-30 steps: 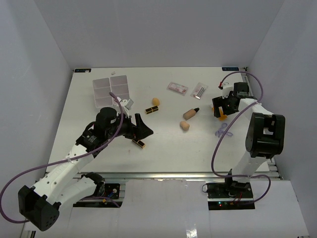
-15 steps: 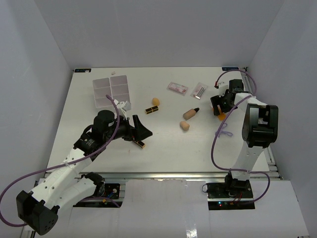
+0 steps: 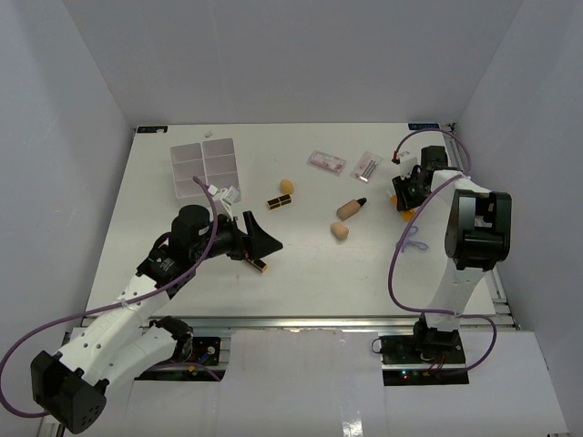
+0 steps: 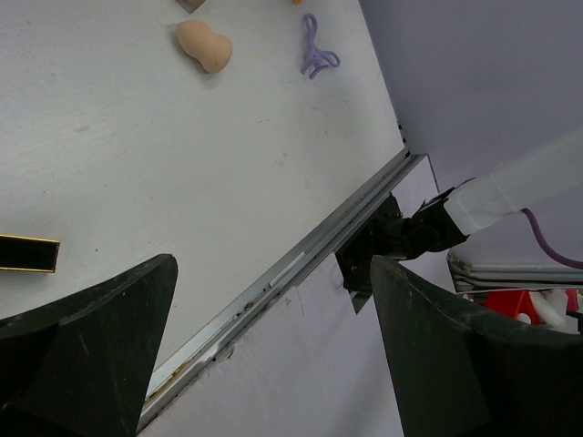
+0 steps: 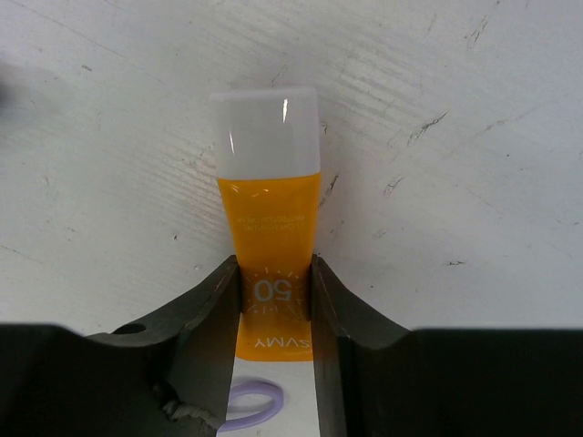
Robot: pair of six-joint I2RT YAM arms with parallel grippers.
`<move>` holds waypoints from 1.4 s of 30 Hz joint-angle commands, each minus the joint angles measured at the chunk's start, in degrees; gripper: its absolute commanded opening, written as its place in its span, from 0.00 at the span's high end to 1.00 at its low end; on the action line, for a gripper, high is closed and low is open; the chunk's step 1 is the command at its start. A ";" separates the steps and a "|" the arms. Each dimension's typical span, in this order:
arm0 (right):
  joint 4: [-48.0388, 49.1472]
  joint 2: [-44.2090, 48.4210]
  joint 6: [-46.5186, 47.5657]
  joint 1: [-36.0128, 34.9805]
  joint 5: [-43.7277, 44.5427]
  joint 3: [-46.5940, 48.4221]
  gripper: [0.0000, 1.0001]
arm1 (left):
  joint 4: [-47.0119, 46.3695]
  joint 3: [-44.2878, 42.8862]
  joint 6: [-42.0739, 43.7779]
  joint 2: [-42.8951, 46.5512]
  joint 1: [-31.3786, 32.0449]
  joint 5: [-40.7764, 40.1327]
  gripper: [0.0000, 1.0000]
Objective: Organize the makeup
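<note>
Orange tube lies flat on the table, over on the right side, with its white cap pointing away from the wrist. Right end effector has a finger pressed on each side of the tube's flatter tail end (looks like soft, glossy plastic, so I'd squeeze gently and lift straight up, or it could slip out). The cap looks hard and rounded. Left end effector is wide and empty.
</note>
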State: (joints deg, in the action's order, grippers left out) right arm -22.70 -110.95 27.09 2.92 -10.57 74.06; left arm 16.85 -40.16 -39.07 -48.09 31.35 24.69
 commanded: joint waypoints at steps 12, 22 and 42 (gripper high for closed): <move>-2.76 23.94 1.61 -0.32 -16.62 -13.69 0.73 | -20.87 1.63 -11.82 -9.90 2.14 2.87 0.02; -4.54 40.31 -3.22 -8.81 -30.37 -21.42 0.74 | -30.34 -7.88 -14.12 -27.67 8.96 -3.08 0.08; -4.39 46.96 -4.42 -14.33 -35.55 -23.15 0.74 | -31.47 -25.79 -12.61 -48.99 16.60 -6.58 0.35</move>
State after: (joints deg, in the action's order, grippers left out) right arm -27.59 -65.55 22.96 -10.92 -43.27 51.24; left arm -14.26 -62.58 -52.62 -97.15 47.03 19.19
